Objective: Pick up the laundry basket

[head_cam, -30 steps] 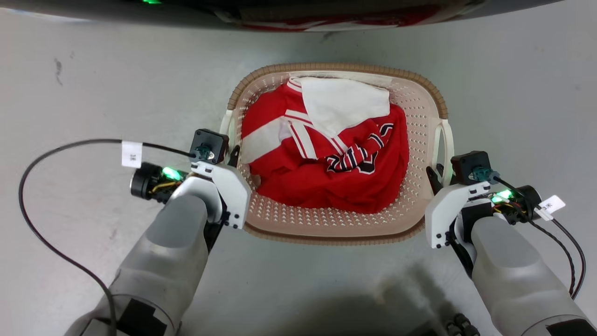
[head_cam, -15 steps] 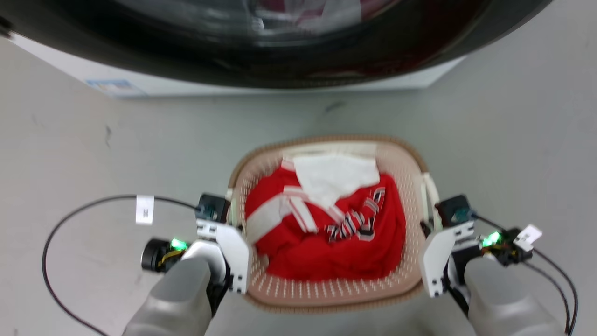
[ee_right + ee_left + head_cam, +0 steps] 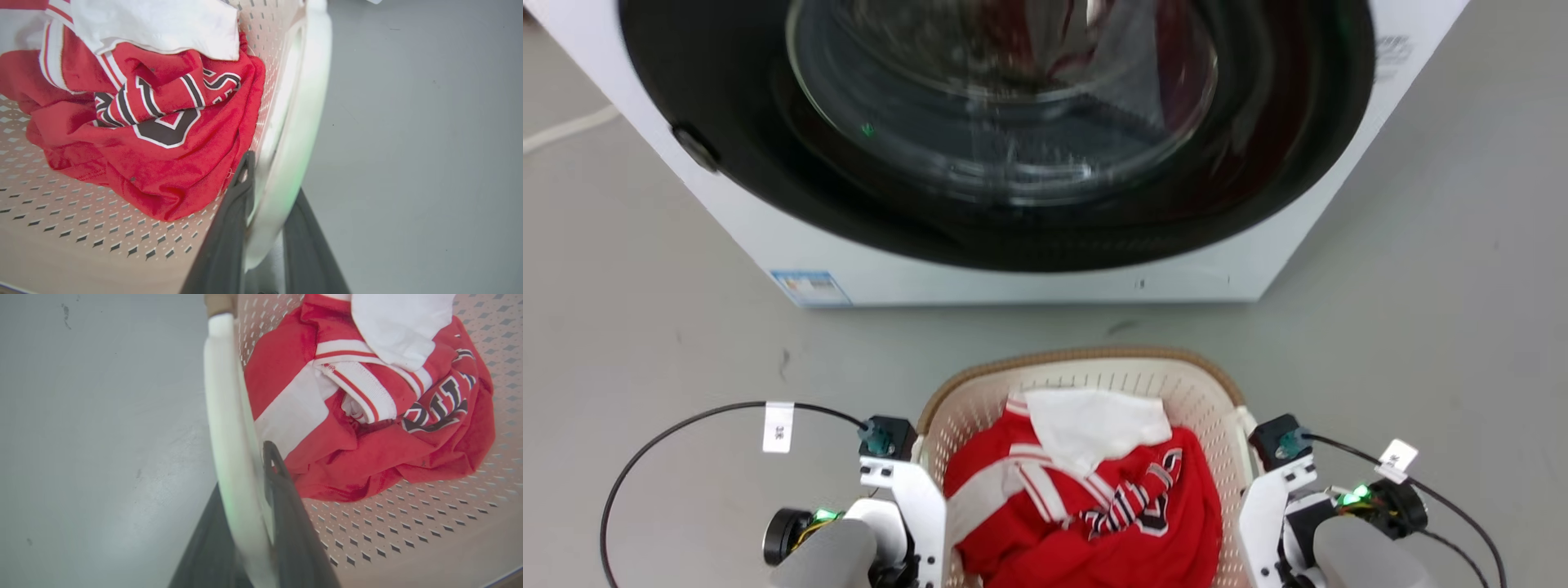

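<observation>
Lift of laundry basket (image 3: 1078,358) by its two side handles, judged to be the step in hand. The basket sat at the bottom centre of the head view, over the grey floor (image 3: 645,351). Its base had cleared the floor. A washing machine (image 3: 1029,286) stood near the far rim, across the top of that frame.

The left end effector (image 3: 244,469) was closed narrow on the left handle (image 3: 222,396). In the left wrist view one dark finger lay inside the white bar, beside the perforated wall, and the other lay outside it. The right end effector (image 3: 273,173) gripped the right handle (image 3: 306,94) in the same way, at the lower centre of the right wrist view. The basket thus lay between the two end effectors, one at each short side. A red jersey (image 3: 1086,523) and a white cloth (image 3: 1094,425) were heaped loosely inside, toward the middle.

To do the step well, both arms would need to rise together at one rate, so that the rim kept level and the clothes did not slide. The grip would need to be firm, since the smooth bars looked likely to pivot between the fingers. The far rim was best kept apart from the machine.
</observation>
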Motion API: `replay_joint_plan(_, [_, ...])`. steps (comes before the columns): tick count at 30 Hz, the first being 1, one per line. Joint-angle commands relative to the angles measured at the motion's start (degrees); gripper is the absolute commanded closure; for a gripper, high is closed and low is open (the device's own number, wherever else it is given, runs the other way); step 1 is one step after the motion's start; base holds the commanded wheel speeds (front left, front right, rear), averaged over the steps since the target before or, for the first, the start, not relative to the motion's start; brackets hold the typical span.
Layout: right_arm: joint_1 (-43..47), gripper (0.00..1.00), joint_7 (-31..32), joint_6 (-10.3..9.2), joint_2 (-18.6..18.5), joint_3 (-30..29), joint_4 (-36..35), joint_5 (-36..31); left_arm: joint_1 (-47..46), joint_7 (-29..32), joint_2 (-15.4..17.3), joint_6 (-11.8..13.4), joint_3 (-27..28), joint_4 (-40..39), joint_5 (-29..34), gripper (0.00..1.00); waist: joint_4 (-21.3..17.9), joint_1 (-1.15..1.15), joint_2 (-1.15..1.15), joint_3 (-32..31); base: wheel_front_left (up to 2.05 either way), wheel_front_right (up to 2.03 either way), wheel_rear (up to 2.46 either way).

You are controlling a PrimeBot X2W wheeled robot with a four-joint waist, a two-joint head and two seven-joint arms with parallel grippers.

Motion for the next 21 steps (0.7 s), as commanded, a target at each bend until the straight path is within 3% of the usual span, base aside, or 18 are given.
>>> replay_joint_plan(1, [0.5, 1.00, 1.0, 0.16, 0.7, 2.1, -1.2, 1.4, 0.6, 1.2, -0.7, -0.8, -0.9, -1.4, -1.1, 1.00, 0.2, 0.01, 0.00, -4.0, 0.00, 0.00, 0.00])
replay_joint_plan(14, [1.8, 1.00, 8.3, 0.17, -0.2, 13.1, -2.1, 11.4, 2.9, 6.4, 1.8, -0.8, -6.0, -3.1, -7.9, 1.00, -0.9, 0.01, 0.00, -14.1, 0.00, 0.00, 0.00])
replay_joint_plan(21, [2.2, 1.00, 10.2, 0.17, -1.7, 17.4, -3.0, 16.1, 3.5, 7.5, 1.8, -0.8, -8.1, -3.2, -10.6, 1.00, -1.5, 0.01, 0.00, -16.2, 0.00, 0.00, 0.00])
